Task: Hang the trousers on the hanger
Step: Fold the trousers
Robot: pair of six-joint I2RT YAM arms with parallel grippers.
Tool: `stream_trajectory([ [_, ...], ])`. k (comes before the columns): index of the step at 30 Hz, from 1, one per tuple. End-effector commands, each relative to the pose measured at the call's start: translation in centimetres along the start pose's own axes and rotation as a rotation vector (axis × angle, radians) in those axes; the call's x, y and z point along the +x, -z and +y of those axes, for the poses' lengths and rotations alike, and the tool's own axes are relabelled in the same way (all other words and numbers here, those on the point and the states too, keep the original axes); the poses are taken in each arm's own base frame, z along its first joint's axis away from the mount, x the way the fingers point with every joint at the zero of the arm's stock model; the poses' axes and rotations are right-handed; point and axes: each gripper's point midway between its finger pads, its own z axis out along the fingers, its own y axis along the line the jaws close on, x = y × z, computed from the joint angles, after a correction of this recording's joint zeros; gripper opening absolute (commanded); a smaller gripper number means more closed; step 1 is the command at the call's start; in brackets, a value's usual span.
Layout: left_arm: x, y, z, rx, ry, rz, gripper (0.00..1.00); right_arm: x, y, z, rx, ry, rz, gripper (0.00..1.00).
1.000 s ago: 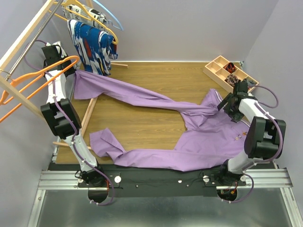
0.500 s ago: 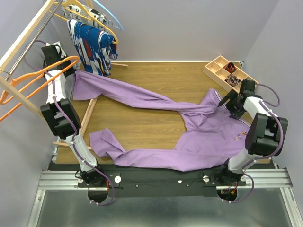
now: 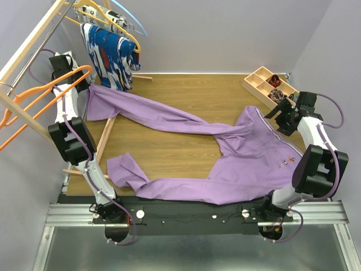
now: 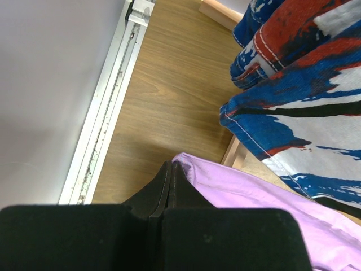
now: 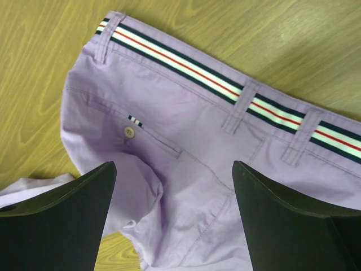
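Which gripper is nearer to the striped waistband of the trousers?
Right. The right gripper hovers open over the waistband; the left gripper is shut at the far leg end of the trousers.

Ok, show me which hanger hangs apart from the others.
The bright orange hanger, low on the left beside the left arm. The paler yellow-orange hanger and the light blue hanger crowd together higher up, above the patterned garment.
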Motion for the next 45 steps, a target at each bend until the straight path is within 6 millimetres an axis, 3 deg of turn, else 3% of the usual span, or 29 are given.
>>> stream_trajectory([
  [1,-1.4,0.0,1.0,-0.027,-0.01,-0.036,0.0,1.2,-1.3,-2.8,0.096,0.012,0.025,0.9],
  [3,-1.5,0.0,1.0,-0.025,-0.007,-0.038,0.0,3.1,-2.2,-4.3,0.141,-0.013,0.073,0.89],
  [7,-1.6,0.2,0.9,-0.02,-0.004,-0.04,0.0,4.7,-3.2,-6.5,0.225,-0.036,0.107,0.88],
  [18,-1.2,0.1,0.8,-0.015,-0.002,-0.034,0.0,5.3,-5.5,-9.9,0.391,-0.036,0.152,0.84],
  [21,-1.2,0.1,0.8,-0.014,-0.001,-0.035,0.0,6.1,-5.9,-11.4,0.469,-0.054,0.187,0.76],
  [25,-1.1,0.1,0.6,-0.008,-0.006,-0.032,0.0,7.1,-6.1,-12.7,0.532,-0.054,0.226,0.52],
  [27,-1.1,0.1,0.6,-0.008,-0.01,-0.034,0.0,7.3,-5.9,-13.3,0.565,-0.05,0.232,0.45],
  [28,-1.0,0.0,0.5,-0.01,-0.013,-0.032,0.0,7.4,-5.8,-13.6,0.581,-0.046,0.235,0.31],
  [32,-0.7,-0.3,-0.2,0.006,-0.017,-0.026,0.0,7.0,-4.2,-15.6,0.717,-0.029,0.211,0.01],
  [38,-0.4,-0.5,-0.9,0.016,-0.019,-0.017,0.0,5.3,-0.5,-19.4,0.93,-0.051,0.141,0.01],
  [45,0.0,-0.8,-0.6,0.005,-0.026,-0.006,0.0,3.8,3.0,-22.4,1.064,-0.068,0.083,0.01],
])
